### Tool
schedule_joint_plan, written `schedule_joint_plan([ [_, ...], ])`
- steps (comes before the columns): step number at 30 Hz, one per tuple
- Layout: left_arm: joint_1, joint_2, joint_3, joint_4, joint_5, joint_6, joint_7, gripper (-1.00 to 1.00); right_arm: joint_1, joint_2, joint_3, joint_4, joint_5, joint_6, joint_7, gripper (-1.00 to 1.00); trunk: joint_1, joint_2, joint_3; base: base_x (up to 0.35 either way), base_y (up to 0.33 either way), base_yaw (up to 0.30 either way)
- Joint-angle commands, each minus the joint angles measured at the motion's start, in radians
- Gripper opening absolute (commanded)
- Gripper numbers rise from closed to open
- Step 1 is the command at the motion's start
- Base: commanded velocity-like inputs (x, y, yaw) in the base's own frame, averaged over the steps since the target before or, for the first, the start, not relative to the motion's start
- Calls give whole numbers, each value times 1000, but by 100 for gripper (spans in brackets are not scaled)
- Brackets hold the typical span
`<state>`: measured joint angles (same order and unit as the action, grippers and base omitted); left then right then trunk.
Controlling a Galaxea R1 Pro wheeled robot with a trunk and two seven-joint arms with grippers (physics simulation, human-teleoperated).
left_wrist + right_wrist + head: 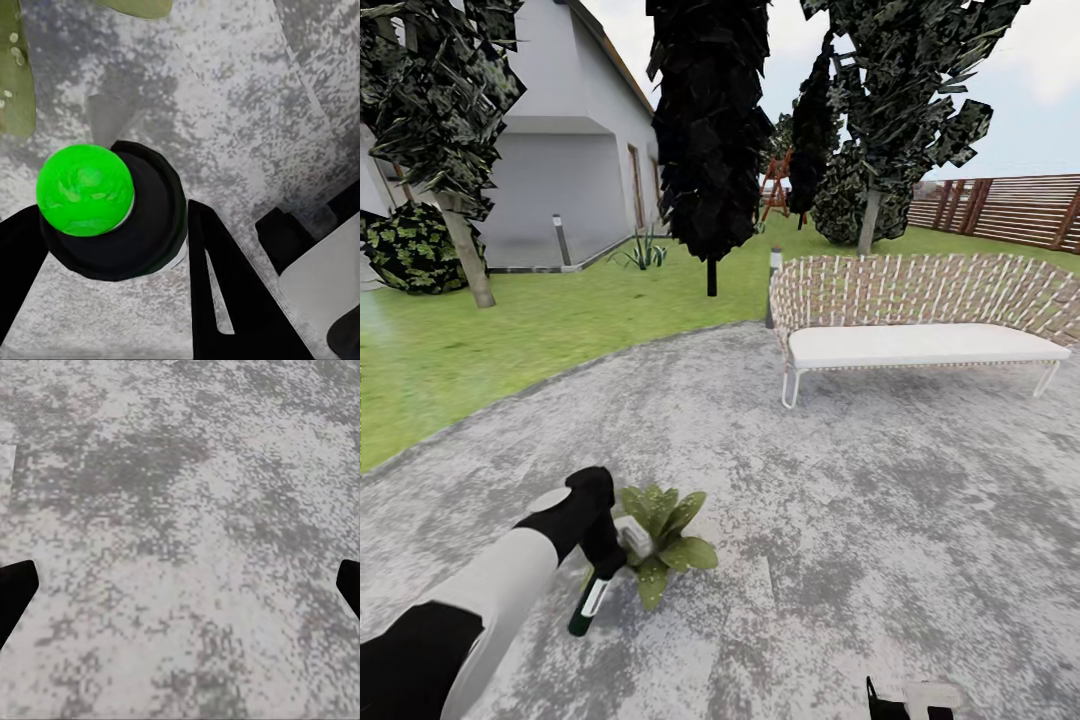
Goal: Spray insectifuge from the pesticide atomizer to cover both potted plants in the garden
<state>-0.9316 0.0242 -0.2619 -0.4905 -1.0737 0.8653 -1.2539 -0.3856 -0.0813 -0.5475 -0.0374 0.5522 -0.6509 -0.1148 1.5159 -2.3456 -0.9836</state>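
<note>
My left gripper is shut on the pesticide atomizer, a slim dark bottle with a white label that hangs tilted below the fingers, just above the patio. In the left wrist view the bottle sits between the two black fingers and its top is bright green. One potted plant, a rosette of speckled green leaves in a small grey pot, stands right beside the gripper, and its leaves show in the left wrist view. My right gripper is open over bare paving, also low in the head view.
I stand on the round grey patio. A white woven bench is at the far right with a short lamp post by its end. Lawn, trees, a house and a brown slatted fence lie beyond.
</note>
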Motion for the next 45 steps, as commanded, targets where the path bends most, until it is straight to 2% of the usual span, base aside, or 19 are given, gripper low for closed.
schedule_joint_plan([
  [1, 2, 0, -5, -3, -5, 8, -8, -100, -1, 0, -3, 2, 11, -3, -8, 100, 0, 0, -1, 0, 268, 0],
  [8, 6, -10, -7, -2, -5, 10, -4, -100, -1, 0, -3, 2, 11, -3, -8, 100, 0, 0, -1, 131, 269, 0],
  [19, 5, -10, -9, -3, -5, 13, -4, -100, -1, 0, -3, 2, 11, -3, -8, 100, 0, 0, -1, 108, 25, 0],
  [24, -10, -11, -9, -3, -6, 9, -15, -100, -1, 0, -3, 1, 11, -3, -8, 100, 0, 0, -1, 107, 46, 0],
  [27, -67, -5, -10, 8, -5, 8, -19, -100, -1, -1, -4, 1, 11, -3, -9, 100, 0, 0, -1, 212, 103, 0],
  [28, -85, -10, -17, 13, -4, 8, -19, -100, -1, -3, -5, 1, 11, -3, -9, 100, 0, 0, -1, 301, 137, 0],
  [31, -81, -13, -95, 15, 0, 10, -20, -100, -1, -3, -5, -1, 11, -3, -9, 100, 0, 0, -1, 301, 138, 0],
  [33, -81, -14, -123, 15, 3, 11, -21, -100, -1, -3, -5, -1, 11, -3, -9, 100, 0, 0, -1, 205, 90, 0],
  [35, -79, -15, -127, 16, 6, 11, -22, -100, -1, -3, -5, -1, 11, -3, -9, 100, 0, 0, -1, 53, 20, 0],
  [37, -82, -22, -131, 14, 5, 10, -49, -100, -1, -3, -5, -1, 11, -3, -9, 100, 0, 0, -1, 17, 6, 0],
  [40, -88, -31, -135, 2, -3, 8, -154, -100, -1, -3, -5, -1, 11, -3, -9, 100, 0, 0, -1, 4, 1, 0],
  [42, -88, -32, -138, -1, -5, 7, -183, -100, -1, -3, -5, -1, 11, -3, -9, 100, 0, 0, -1, 1, 0, 0],
  [45, -80, -24, -141, 0, -6, 5, -195, -100, -1, -3, -4, -1, 11, -3, -9, 100, 0, 0, -1, 0, 0, 0],
])
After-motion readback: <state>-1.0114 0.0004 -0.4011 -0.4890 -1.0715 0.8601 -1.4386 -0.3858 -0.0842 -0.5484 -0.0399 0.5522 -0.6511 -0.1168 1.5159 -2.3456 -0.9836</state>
